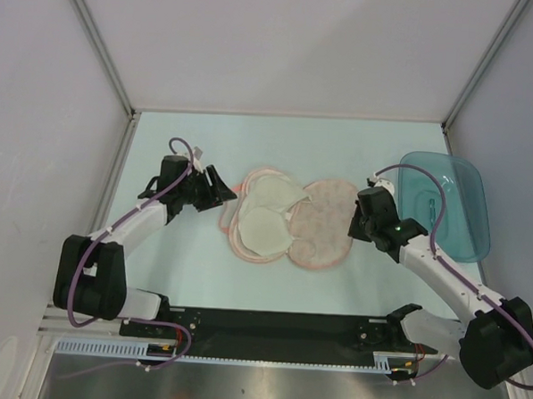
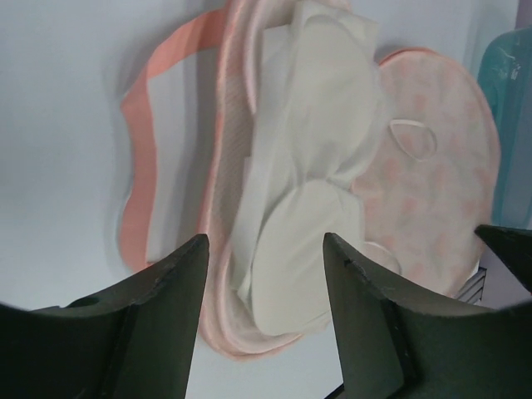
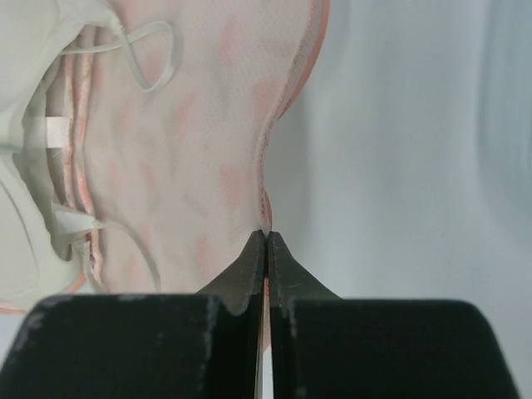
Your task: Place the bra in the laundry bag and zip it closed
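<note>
The right fingers (image 3: 241,283) are pinched shut on the right rim of the laundry bag (image 3: 208,150). That lobe should fold smoothly left over the bra (image 2: 316,125), with the open left fingers (image 2: 166,283) clear of the left edge.

Table (image 1: 191,267): laundry bag (image 1: 323,234), teal tray (image 1: 458,210)

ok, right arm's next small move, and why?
Probably lift the right end effector and fold the flap leftward: it is shut on the open edge of the peach-pink printed clamshell laundry bag, and the white soft-cupped bra already lies on the other half, uncovered.
</note>
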